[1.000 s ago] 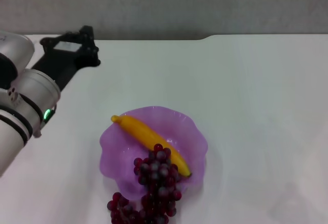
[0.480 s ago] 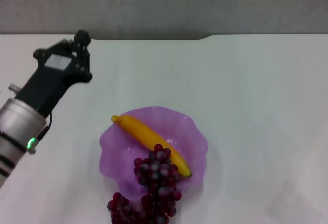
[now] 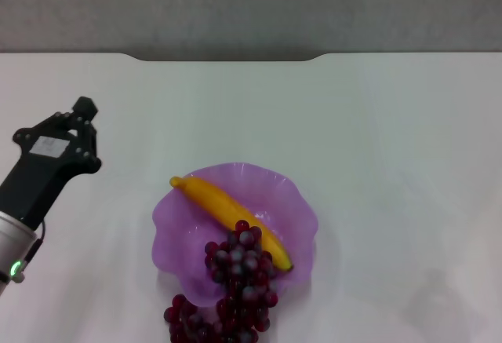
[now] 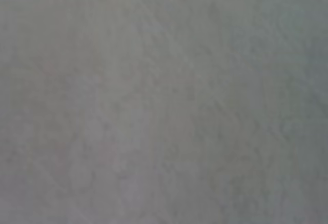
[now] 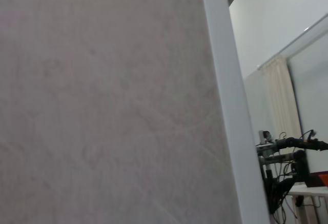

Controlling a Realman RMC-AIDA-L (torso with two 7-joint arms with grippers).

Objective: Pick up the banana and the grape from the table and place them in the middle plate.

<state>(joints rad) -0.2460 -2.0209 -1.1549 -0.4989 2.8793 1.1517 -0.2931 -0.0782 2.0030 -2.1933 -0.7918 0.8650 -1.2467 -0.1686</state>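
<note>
The yellow banana (image 3: 226,208) lies slantwise inside the purple middle plate (image 3: 296,202) on the white table (image 3: 392,147). The dark red grape (image 3: 239,268) bunch rests on the banana's near end, and its lower part spills over the plate's near rim onto the table. My left gripper (image 3: 77,122) hovers over bare table to the left of the plate, well apart from it and holding nothing. The left wrist view shows only blank grey wall (image 4: 164,101). My right gripper is out of view.
The table's notched far edge (image 3: 227,59) meets a grey wall. In the right wrist view, the grey wall (image 5: 102,106) ends at a white edge (image 5: 225,111), with room clutter beyond it.
My left arm has drawn back from the far left of the table, toward the near left. The banana, grape and plate have not moved.
</note>
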